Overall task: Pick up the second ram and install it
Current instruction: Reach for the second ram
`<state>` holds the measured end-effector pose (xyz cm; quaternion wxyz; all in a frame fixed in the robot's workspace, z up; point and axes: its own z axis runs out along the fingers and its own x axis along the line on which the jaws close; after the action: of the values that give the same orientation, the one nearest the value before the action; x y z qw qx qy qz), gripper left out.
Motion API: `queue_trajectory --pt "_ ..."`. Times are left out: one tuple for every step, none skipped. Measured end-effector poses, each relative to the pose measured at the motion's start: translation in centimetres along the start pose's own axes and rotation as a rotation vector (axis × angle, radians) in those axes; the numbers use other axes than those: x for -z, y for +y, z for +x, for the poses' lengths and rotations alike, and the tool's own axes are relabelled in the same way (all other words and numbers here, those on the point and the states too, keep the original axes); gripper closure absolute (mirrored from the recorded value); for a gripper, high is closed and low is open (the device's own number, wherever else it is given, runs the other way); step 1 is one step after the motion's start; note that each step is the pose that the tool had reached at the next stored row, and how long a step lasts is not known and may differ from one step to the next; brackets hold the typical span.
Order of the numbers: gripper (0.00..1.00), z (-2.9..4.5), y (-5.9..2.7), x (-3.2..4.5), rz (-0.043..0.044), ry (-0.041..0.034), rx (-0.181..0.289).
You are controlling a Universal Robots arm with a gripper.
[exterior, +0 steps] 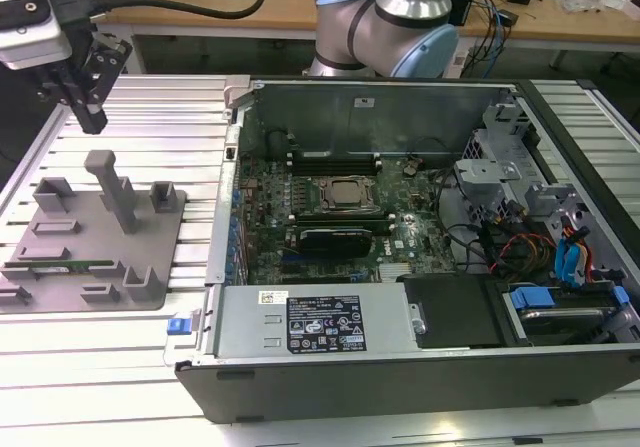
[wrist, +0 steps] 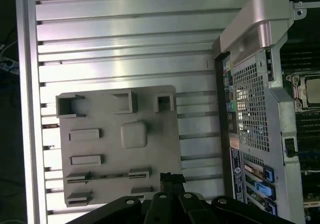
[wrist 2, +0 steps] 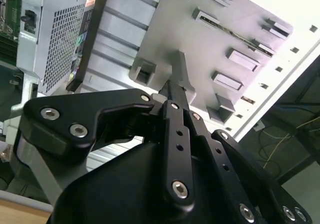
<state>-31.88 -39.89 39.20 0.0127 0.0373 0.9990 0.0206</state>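
Observation:
The second ram (exterior: 66, 264) is a thin green stick lying on edge between small blocks near the front of the grey fixture plate (exterior: 150, 237). It appears as a thin dark line in the first wrist view (wrist: 107, 176) and the second wrist view (wrist 2: 235, 34). My gripper (exterior: 93, 119) hangs above the far left part of the plate, well above the ram and apart from it. Its black fingers (wrist: 171, 180) are pressed together with nothing between them. The fingertips (wrist 2: 173, 89) show over the plate's tall post.
The open computer case (exterior: 400, 367) takes up the middle and the exterior view's right, with motherboard (exterior: 330, 207), processor socket (exterior: 347, 194) and a black card (exterior: 335, 237) inside. A grey post (exterior: 112, 182) stands upright on the plate. Everything rests on a ribbed aluminium table (exterior: 180, 117).

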Motion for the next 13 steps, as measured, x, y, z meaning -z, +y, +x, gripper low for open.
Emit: queue_trajectory --pt "0.92 0.21 -0.01 0.00 0.0000 -0.0001 0.000" --pt "0.92 0.61 -0.04 0.01 -0.0001 -0.0001 0.000" --pt "0.92 1.08 -0.08 0.02 -0.0001 -0.0002 0.000" --pt "0.92 1.33 -0.09 0.03 0.0000 -0.0001 0.000" --pt "0.92 1.53 -0.11 0.03 0.0000 -0.0001 0.000" --pt "0.92 1.84 -0.13 0.04 0.0000 -0.0001 0.000" --pt "0.92 2.19 -0.16 0.05 0.0000 -0.0001 0.000" --pt "0.92 2.48 -0.18 0.05 0.0000 -0.0002 0.000" --pt "0.92 2.95 -0.22 0.06 -0.0001 -0.0002 0.000" --pt "0.92 3.29 -0.24 0.06 -0.0001 -0.0001 0.000" --pt "0.92 4.02 -0.30 0.06 0.0000 0.0000 0.000" --pt "0.92 4.40 -0.33 0.04 0.0000 -0.0002 0.000" --pt "0.92 4.62 -0.34 0.04 0.0000 -0.0001 0.000"
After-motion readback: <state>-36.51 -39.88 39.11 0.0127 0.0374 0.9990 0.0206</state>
